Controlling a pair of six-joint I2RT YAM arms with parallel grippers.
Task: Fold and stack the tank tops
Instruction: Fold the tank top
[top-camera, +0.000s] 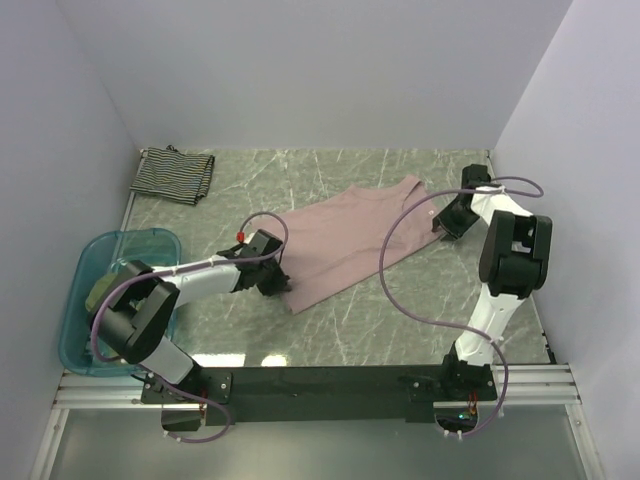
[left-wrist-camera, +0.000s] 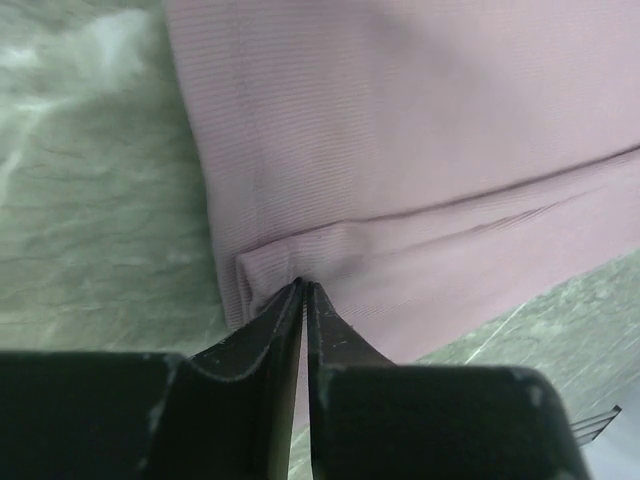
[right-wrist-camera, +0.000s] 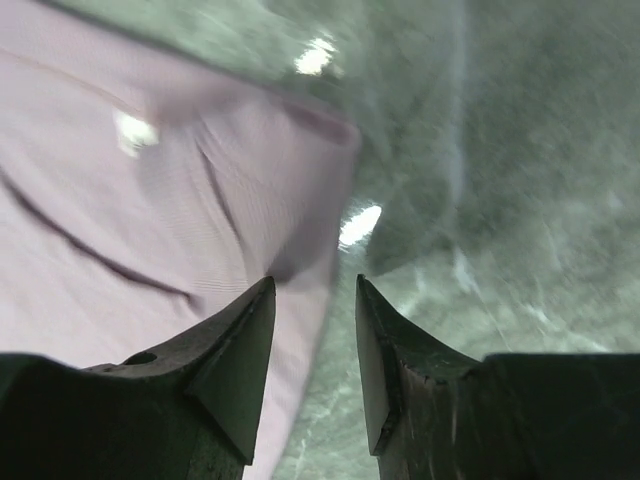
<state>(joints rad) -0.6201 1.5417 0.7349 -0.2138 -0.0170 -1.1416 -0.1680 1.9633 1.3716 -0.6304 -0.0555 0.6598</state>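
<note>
Pink top (left-wrist-camera: 420, 150): corner inside left tool (left-wrist-camera: 303, 284).

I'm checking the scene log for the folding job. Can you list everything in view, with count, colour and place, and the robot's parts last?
dusty pink cloth tank top: one, pink, spread mid-table
black-and-white striped tank top: one, folded, far left corner
olive-green cloth garment: one, bunched inside the tub
translucent blue plastic tub: one, blue, left edge of the table
marbled table: one, grey-green, under everything
left gripper: one, black, shut on the pink top's near corner
right gripper: one, black, open over the pink top's far right end
</note>
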